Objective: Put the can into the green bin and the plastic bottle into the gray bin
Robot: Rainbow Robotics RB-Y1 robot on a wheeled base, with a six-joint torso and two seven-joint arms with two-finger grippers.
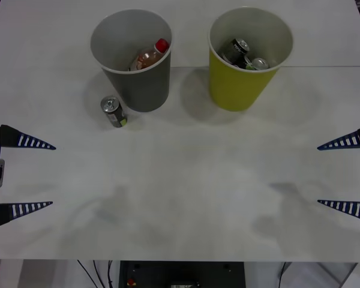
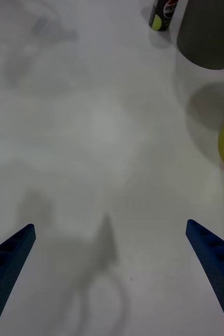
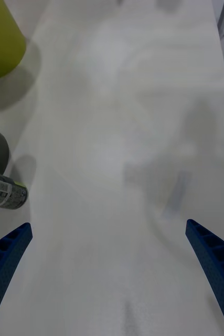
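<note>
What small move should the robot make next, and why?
Probably reach the left gripper, open at the table's left edge, toward the can standing beside the gray bin. The plastic bottle already lies in that bin, while this can is still outside the green bin.

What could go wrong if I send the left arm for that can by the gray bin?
1. The can stands upright right beside the gray bin; the open left gripper could nudge the bin or tip the slim can.
2. The green bin is just right of center, so carrying the can there passes the gray bin holding the plastic bottle.
3. The green bin already holds cans, so a dropped can may bounce.
</note>
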